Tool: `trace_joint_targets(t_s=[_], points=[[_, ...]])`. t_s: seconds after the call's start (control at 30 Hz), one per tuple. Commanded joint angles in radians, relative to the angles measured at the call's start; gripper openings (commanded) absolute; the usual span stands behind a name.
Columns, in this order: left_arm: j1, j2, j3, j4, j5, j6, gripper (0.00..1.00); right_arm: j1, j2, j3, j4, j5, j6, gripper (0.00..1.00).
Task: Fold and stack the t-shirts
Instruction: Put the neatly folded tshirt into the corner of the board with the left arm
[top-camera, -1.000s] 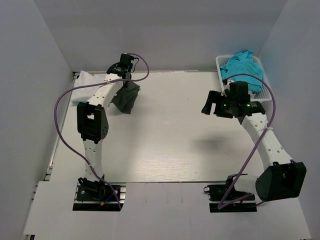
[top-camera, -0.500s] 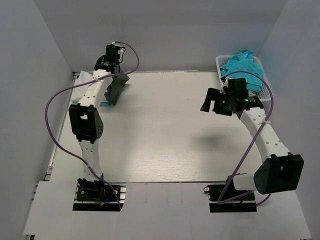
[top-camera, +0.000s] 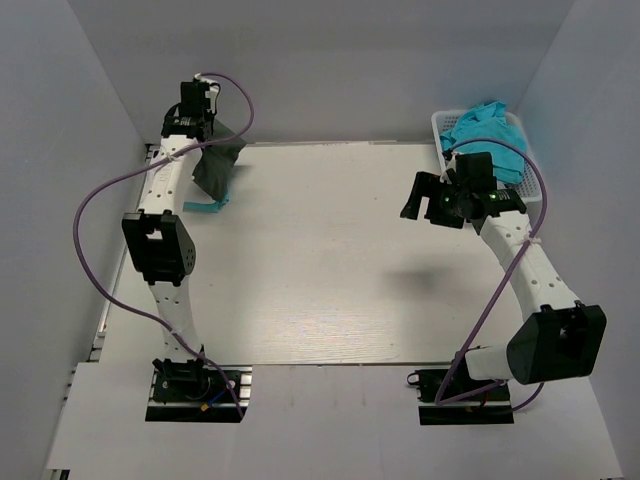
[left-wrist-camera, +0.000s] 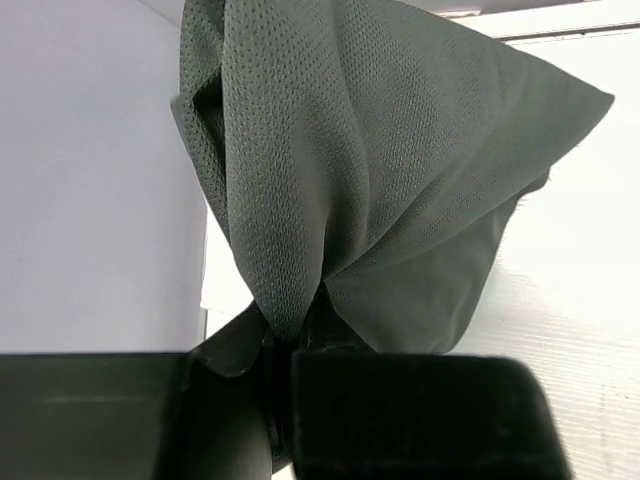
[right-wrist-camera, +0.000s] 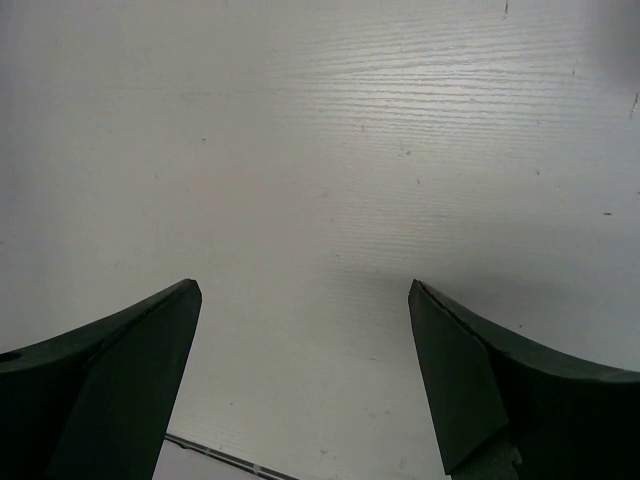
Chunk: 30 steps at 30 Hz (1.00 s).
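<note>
T-shirts (top-camera: 487, 133) in basket (top-camera: 437, 122) at far-R corner of table (top-camera: 330, 260); one t-shirt (top-camera: 216, 166) in L hand (left-wrist-camera: 290, 345) over far-L corner

A white lattice basket (top-camera: 437, 125) (plastic, seemingly) sits at the pale table's (top-camera: 330, 270) far right corner.

The charcoal t-shirt (left-wrist-camera: 380, 180) in the left gripper (left-wrist-camera: 280, 400) was a dark grey-green, its cloth covered in a fine pinhole mesh pattern. That gripper's fingers (left-wrist-camera: 400, 410) were plain black. Just under the hanging cloth, a teal t-shirt (top-camera: 207, 206) showed as a thin bright strip. The right gripper (right-wrist-camera: 305, 330) had fingers that looked black with a dull green cast. Beyond it, turquoise t-shirts (top-camera: 487, 135) filled a white lattice basket (top-camera: 437, 122). The table (right-wrist-camera: 320, 150) beneath it was off-white with faint wood-grain streaks. Both arms (top-camera: 163, 185) were white with black joints, trailed by purple cables (top-camera: 80, 225). The walls (top-camera: 350, 60) were pale grey-lilac.
</note>
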<state>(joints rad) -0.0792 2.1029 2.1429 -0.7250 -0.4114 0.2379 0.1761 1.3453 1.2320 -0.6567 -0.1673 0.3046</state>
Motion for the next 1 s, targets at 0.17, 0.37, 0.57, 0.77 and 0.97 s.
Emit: trace_joint_targets(t_s=[0.17, 0.37, 0.57, 0.77, 0.97], points=[[0.068, -0.063, 0.012, 0.036, 0.031, 0.0, 0.0, 0.0, 0.048, 0.078, 0.012, -0.021, 0.007, 0.9], [0.119, -0.02, -0.051, 0.101, -0.001, 0.009, 0.0, 0.0, 0.072, 0.092, 0.008, -0.026, 0.016, 0.9], [0.162, 0.124, 0.012, 0.164, -0.087, 0.021, 0.14, 0.0, 0.138, 0.135, -0.01, -0.035, 0.013, 0.9], [0.173, 0.172, 0.089, 0.182, -0.193, 0.021, 1.0, 0.0, 0.172, 0.169, -0.021, -0.038, 0.011, 0.9], [0.173, 0.089, 0.089, 0.131, -0.13, -0.084, 1.0, 0.002, 0.161, 0.161, -0.008, -0.07, 0.01, 0.9]])
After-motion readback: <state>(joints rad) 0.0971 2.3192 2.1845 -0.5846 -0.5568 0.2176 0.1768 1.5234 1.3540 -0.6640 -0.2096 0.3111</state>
